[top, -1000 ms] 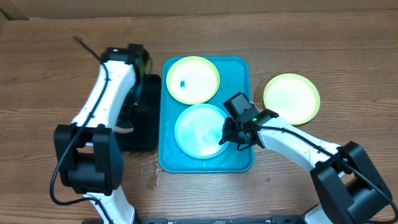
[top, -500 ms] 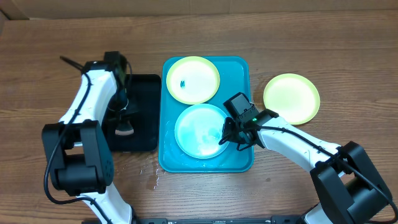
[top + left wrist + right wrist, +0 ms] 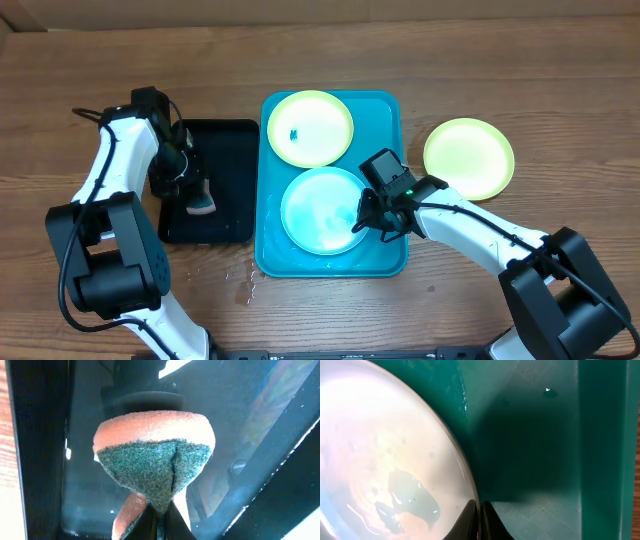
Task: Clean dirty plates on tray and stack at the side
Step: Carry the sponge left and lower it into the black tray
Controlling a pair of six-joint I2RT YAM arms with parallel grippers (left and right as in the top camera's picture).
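Note:
The cyan-blue tray [image 3: 390,110] holds a pale yellow-green plate with a blue smudge [image 3: 311,127] at the back and a wet light cyan plate [image 3: 322,210] at the front. A second yellow-green plate [image 3: 468,157] lies on the table to the right. My right gripper [image 3: 364,217] is shut on the right rim of the cyan plate [image 3: 395,450] inside the tray [image 3: 535,435]. My left gripper [image 3: 190,195] is shut on a folded orange and green sponge [image 3: 155,455] over the black tray [image 3: 225,150].
The black tray [image 3: 40,435] sits left of the cyan-blue tray and looks wet inside. Water drops lie on the wooden table [image 3: 245,285] by the tray's front left corner. A cardboard edge runs along the back.
My left arm has come down, keeping the sponge over the black tray's middle. The right gripper and plates have not moved.

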